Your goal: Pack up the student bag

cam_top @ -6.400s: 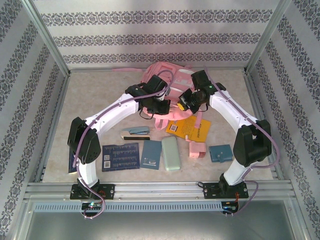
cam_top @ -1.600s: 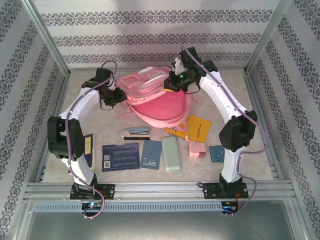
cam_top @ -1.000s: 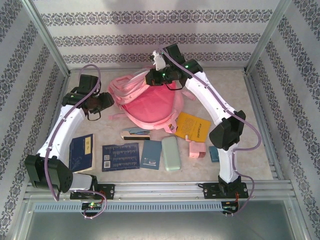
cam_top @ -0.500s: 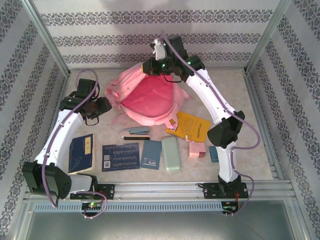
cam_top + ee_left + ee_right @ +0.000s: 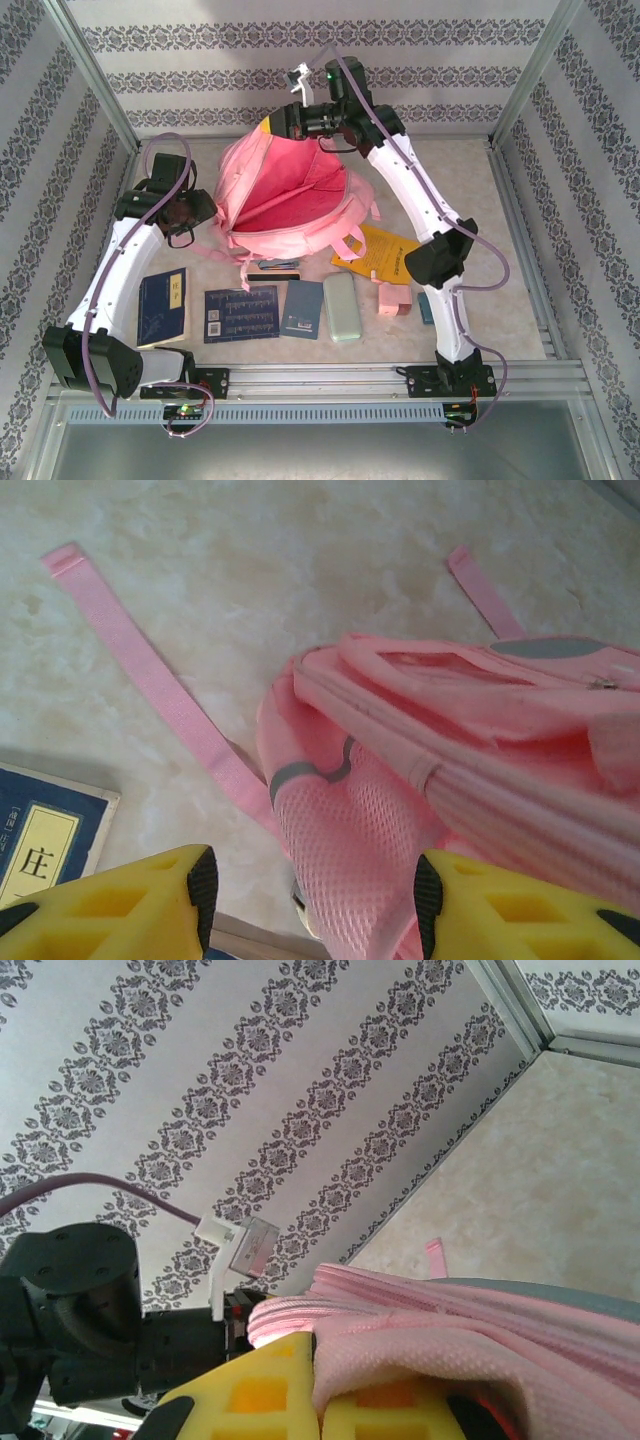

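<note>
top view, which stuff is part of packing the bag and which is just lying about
In the job: student bag; right pincer clamped on its rim; left pincer open at its side.

Lying about, unpacked: blue book, dark sheet, teal notebook, mint case, yellow book, pink box.

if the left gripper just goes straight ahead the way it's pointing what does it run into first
Most likely the mesh side pocket of the student bag, which sits straight ahead between the open fingers of the left gripper. Depth is unclear, but nothing shows in between.
</note>
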Controlling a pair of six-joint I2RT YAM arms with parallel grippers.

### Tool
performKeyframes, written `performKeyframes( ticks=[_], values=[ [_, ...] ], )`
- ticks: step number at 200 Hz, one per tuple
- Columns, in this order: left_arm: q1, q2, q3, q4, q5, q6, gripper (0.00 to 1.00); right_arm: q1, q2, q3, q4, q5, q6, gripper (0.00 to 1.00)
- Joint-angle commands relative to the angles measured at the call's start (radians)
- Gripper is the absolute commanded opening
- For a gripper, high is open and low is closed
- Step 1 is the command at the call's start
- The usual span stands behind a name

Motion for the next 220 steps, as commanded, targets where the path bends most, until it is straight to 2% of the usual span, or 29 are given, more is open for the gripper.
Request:
performKeyframes(
  ticks=[1,31,78,88,100,113,126,141,156,190,220],
  values=[
    [0.014,-0.025,-0.014,-0.021,-0.027,-0.007,0.55,-0.017,0.055,0.043,0.068,-0.004,0.025,0.00],
    [0.013,-0.025,-0.024,-0.011,-0.010,-0.005,0.55,-0.022,0.126,0.071,0.025,0.096,0.028,0.05],
    [0.013,-0.039,-0.120,0.068,0.094,-0.033,0.52,-0.041,0.188,0.107,-0.047,0.233,0.029,0.21],
    [0.013,-0.034,-0.134,0.085,0.125,-0.039,0.53,-0.049,0.213,0.140,-0.110,0.294,0.025,0.28],
    [0.010,-0.024,-0.139,0.091,0.145,-0.038,0.53,-0.060,0.226,0.160,-0.194,0.388,0.012,0.30],
    [0.007,-0.020,-0.146,0.101,0.153,-0.029,0.53,-0.074,0.214,0.141,-0.269,0.512,0.005,0.37],
    [0.004,-0.012,-0.148,0.105,0.161,-0.018,0.53,-0.088,0.186,0.089,-0.297,0.565,0.009,0.42],
    [0.001,0.001,-0.145,0.103,0.172,-0.004,0.53,-0.097,0.157,0.049,-0.313,0.566,0.006,0.53],
    [-0.005,0.013,-0.142,0.107,0.194,0.009,0.53,-0.088,0.134,0.044,-0.347,0.566,-0.031,0.57],
    [-0.048,0.059,-0.091,0.084,0.198,0.064,0.55,-0.075,0.040,-0.047,-0.392,0.580,-0.094,0.60],
    [-0.141,0.129,0.006,0.047,0.161,0.145,0.56,-0.091,-0.066,-0.210,-0.350,0.551,-0.085,0.55]
  ],
)
